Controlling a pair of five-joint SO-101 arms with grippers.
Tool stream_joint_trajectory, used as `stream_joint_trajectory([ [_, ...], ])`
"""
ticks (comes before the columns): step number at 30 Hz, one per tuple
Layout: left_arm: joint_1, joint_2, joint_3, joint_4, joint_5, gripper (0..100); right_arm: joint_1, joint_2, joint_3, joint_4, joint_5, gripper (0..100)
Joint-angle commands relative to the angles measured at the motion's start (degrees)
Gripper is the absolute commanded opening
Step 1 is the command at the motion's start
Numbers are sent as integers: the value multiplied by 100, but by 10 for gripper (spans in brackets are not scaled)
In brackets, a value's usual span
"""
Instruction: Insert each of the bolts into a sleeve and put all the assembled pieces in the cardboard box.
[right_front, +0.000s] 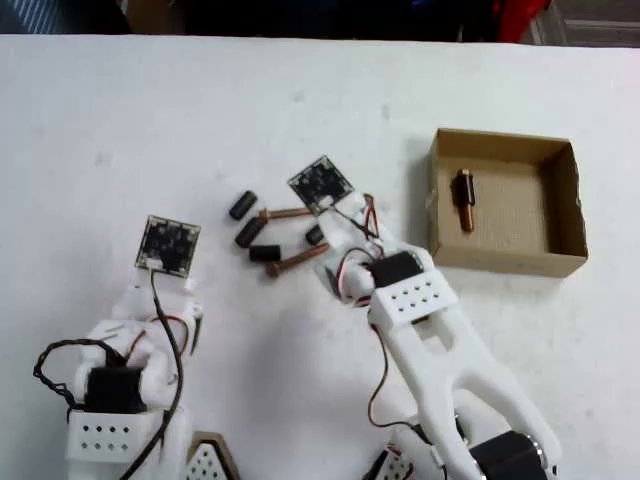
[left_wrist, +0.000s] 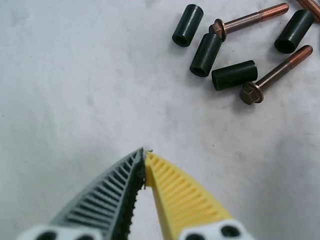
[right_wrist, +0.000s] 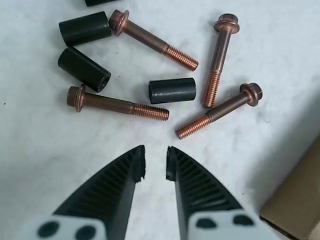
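**High view.** The cardboard box (right_front: 505, 262) stands open on the white tabletop (right_front: 300, 110). One assembled piece (right_front: 465, 199), a bolt seated in a dark sleeve, lies on the box floor, near the wall that faces the loose parts. Outside the box and apart from that wall, the loose parts form a cluster on the tabletop: black sleeves (right_front: 250, 232) and copper-coloured bolts (right_front: 285, 213). The wrist of the right arm (right_front: 400, 285) lies just beside the box corner nearest the cluster.

**Right wrist view.** The right claw (right_wrist: 155, 162) is set narrow, with a slim gap between its two black fingers and nothing held. It hangs over bare tabletop at the box side of the cluster. Four bolts and three whole sleeves lie just beyond its tips, and a box corner shows at the frame edge.

**Left wrist view.** The left claw (left_wrist: 145, 155), with one grey finger and one yellow, is closed tip to tip and holds nothing. It sits on the side of the cluster away from the box. Four sleeves, two whole bolts and part of a third lie beyond it, well apart from its tips.
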Motion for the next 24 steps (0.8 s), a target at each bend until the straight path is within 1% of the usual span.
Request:
stream_joint_trajectory([
  [1, -48, -66, -273, -9, -18, 24, 189, 13, -413, -66, 9, 61],
  [5, -48, -66, -273, -9, -18, 24, 338, 66, -589, -40, 9, 63],
  [13, -48, -66, -273, -9, -18, 24, 400, 66, -1266, 699, 0, 63],
  [17, -48, -66, -273, -9, -18, 24, 435, 66, -1363, 743, -352, 63],
  [22, -48, -66, -273, -9, -18, 24, 409, 75, -1380, 743, -466, 63],
  [24, -48, -66, -273, -9, -18, 24, 418, 110, -1398, 743, -826, 63],
])
